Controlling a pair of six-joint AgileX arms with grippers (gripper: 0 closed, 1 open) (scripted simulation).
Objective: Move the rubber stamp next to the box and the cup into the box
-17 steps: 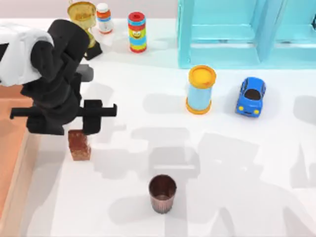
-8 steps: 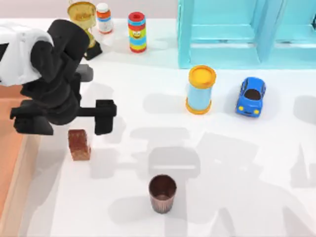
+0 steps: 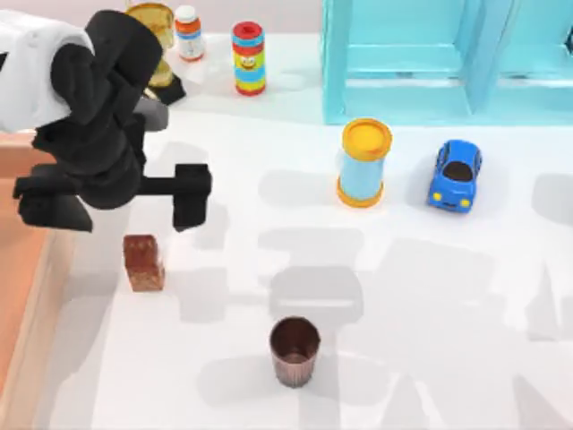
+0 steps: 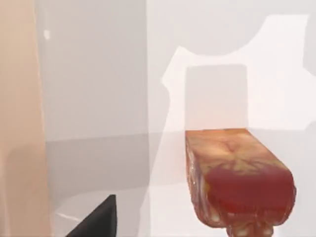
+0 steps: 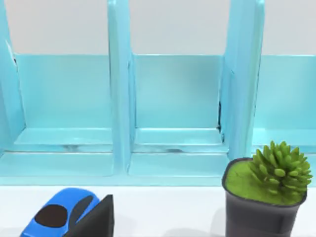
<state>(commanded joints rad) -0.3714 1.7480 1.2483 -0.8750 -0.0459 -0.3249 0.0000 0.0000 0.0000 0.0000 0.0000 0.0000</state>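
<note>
Since a second ago the left hand has lifted off and drawn back from the rubber stamp, which has stayed where it stood on the table. That hand hangs above and just behind the stamp with its fingers spread wide and nothing between them.

In the top view the stamp stands upright just beside the box, near the box's pale wooden wall at the table's left edge. The left wrist view looks down on its glossy top, with the box wall close by. So the stamp's part of the task looks done.

The cup stands upright on open table to the right of the stamp, toward the near edge, well apart from the box. It seems to be the next thing to fetch. To do that well, the left hand should clear the stamp before swinging over, so a finger does not knock it. It should then come down with the fingers either side of the ribbed wall and grip below the rim, where the taper is less likely to let the cup slip.

Farther back stand a blue cylinder and a toy car, before a turquoise shelf. For the right hand I cannot tell open from closed.
</note>
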